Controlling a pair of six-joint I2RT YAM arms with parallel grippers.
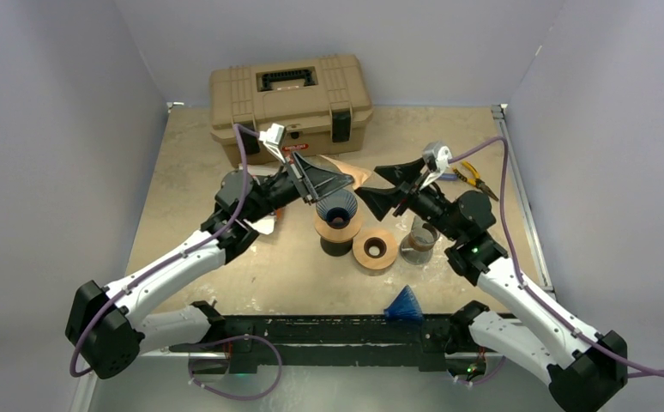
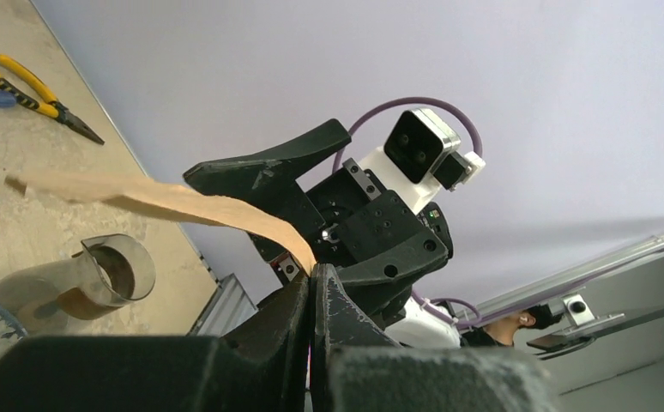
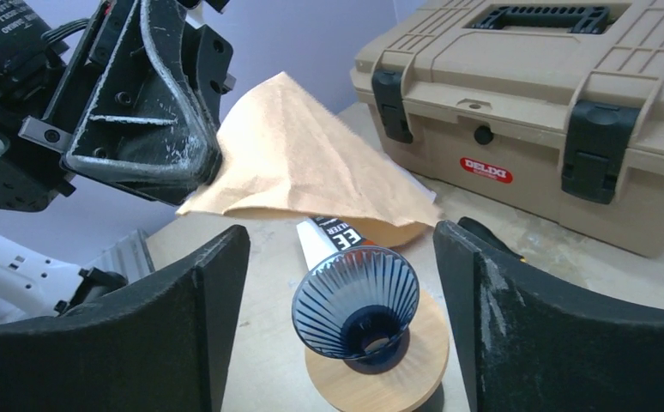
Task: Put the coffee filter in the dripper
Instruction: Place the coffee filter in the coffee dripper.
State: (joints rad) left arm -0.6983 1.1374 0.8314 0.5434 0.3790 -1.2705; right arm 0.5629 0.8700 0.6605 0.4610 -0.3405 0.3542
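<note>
left gripper [image 2: 313,276] clamped on filter [image 3: 311,163], aloft near dripper [image 3: 356,300]; right gripper [image 1: 388,187] jaws apart; next probably: spread the cone, seat it

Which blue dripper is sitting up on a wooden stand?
The middle dripper, mouth up on its wooden stand. The other dripper lies straight on the table, near the arm bases.

We see coffee filter [image 3: 311,163]: brown paper, matt, creased | dripper [image 3: 356,300]: dark blue see-through plastic, shiny, ribbed | wooden base [image 3: 414,365]: pale, smooth | toolbox [image 3: 526,94]: tan plastic, matt, black clips | right gripper [image 3: 341,232]: black, matt, scratched white | table [image 1: 191,180]: rough, stained.
</note>
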